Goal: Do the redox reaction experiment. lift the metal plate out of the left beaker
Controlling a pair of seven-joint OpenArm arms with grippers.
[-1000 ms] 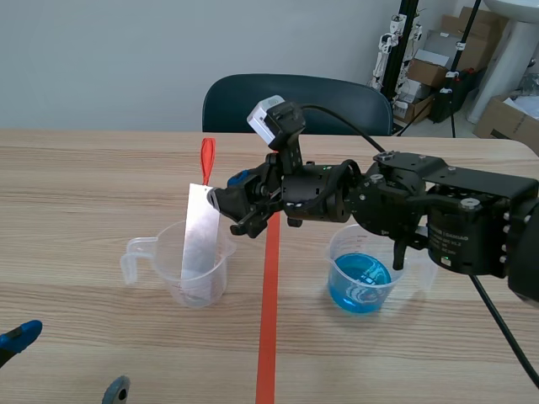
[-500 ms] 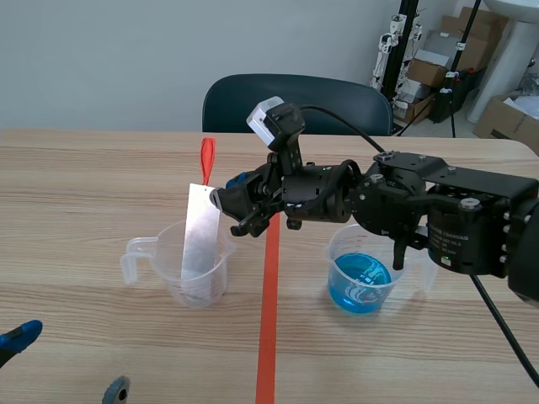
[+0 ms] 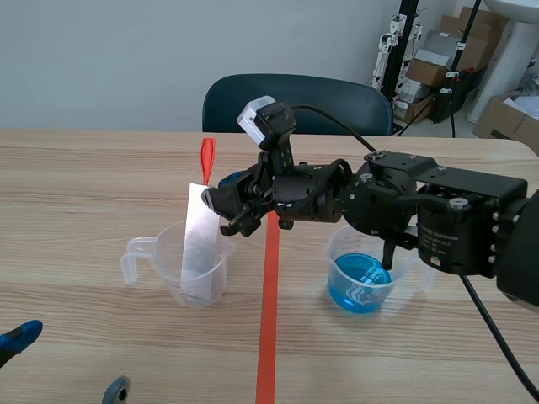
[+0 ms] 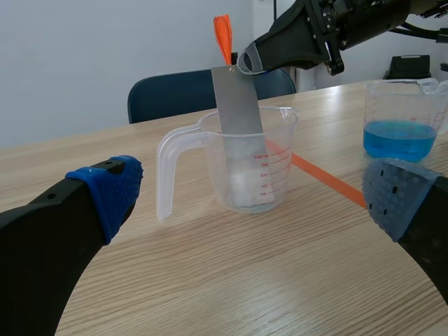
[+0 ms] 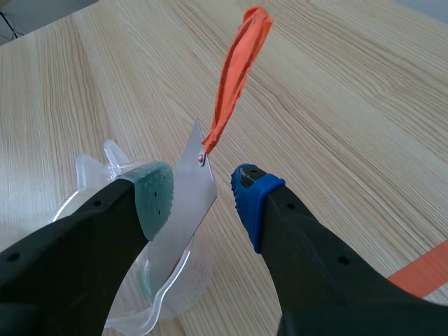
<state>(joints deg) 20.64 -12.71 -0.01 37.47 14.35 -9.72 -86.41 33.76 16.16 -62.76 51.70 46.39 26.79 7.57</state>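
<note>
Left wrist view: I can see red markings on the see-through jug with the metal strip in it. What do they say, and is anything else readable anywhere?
Red measuring scale with numbers, on the wall of the clear plastic beaker holding the flat grey metal plate: too small to read.
On the clear plastic beaker of blue liquid: no readable marks.
On the brown cardboard boxes in the scene view's background: nothing legible.

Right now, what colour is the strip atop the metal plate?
Orange strip, clearest in the right wrist view.
</note>
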